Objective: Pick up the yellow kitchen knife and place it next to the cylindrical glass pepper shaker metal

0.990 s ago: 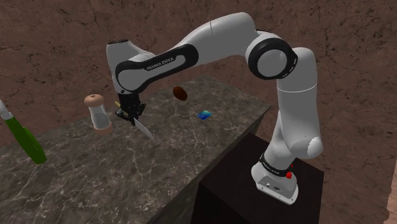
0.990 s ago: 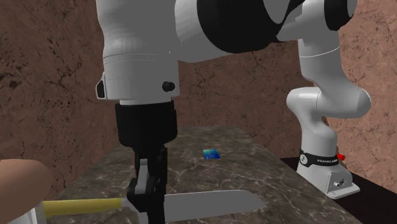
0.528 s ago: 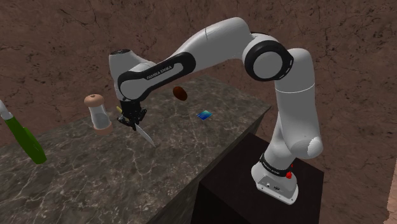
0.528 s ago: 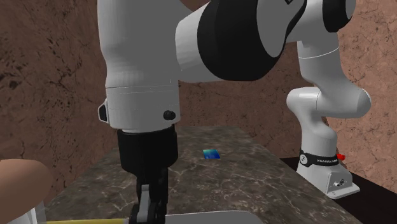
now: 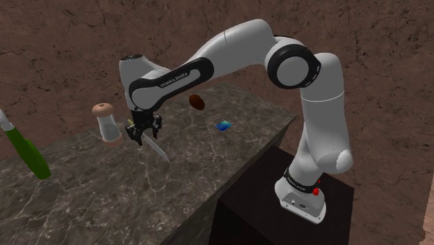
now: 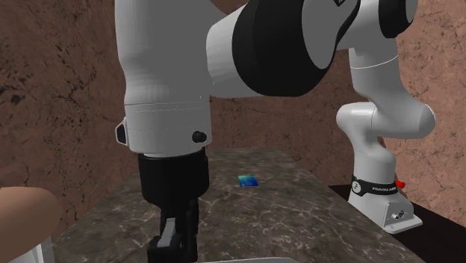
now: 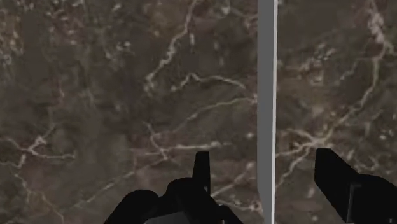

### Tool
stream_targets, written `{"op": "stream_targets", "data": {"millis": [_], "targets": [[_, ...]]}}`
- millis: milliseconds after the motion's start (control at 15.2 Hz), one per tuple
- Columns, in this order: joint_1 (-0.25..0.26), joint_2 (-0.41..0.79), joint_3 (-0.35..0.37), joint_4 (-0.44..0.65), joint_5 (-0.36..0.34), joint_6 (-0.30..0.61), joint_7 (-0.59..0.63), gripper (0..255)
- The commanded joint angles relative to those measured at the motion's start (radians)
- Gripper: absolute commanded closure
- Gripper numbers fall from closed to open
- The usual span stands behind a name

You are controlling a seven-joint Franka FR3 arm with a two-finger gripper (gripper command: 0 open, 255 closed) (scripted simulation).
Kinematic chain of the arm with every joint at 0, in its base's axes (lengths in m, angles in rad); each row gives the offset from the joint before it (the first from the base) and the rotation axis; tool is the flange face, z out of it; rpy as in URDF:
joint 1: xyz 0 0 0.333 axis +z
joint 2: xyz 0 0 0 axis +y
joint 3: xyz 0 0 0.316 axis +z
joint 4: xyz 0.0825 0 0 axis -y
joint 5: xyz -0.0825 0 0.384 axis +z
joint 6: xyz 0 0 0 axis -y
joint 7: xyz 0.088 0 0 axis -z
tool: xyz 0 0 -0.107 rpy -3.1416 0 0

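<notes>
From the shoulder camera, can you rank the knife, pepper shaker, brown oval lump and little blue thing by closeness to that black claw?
1. Knife, right below the gripper, between its open fingers.
2. Pepper shaker, just to the view's left.
3. Brown oval lump, farther back to the right, and blue thing, to the right: too close to call.

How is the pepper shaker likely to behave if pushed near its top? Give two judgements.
The shaker stands upright and is taller than it is wide, so a high push would probably tip it. Its body looks cylindrical, so once down it might roll across the counter.
</notes>
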Motion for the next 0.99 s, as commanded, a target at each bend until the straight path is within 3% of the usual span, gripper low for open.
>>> {"op": "stream_targets", "data": {"millis": [0, 198, 462, 924], "targets": [[0.0, 0.0, 0.0, 0.0, 0.0, 0.0, 0.0, 0], [0.0, 0.0, 0.0, 0.0, 0.0, 0.0, 0.0, 0], [-0.003, -0.043, 0.0, 0.066, 0.002, -0.108, -0.001, 0], [-0.003, -0.043, 0.0, 0.066, 0.002, -0.108, -0.001, 0]]}}
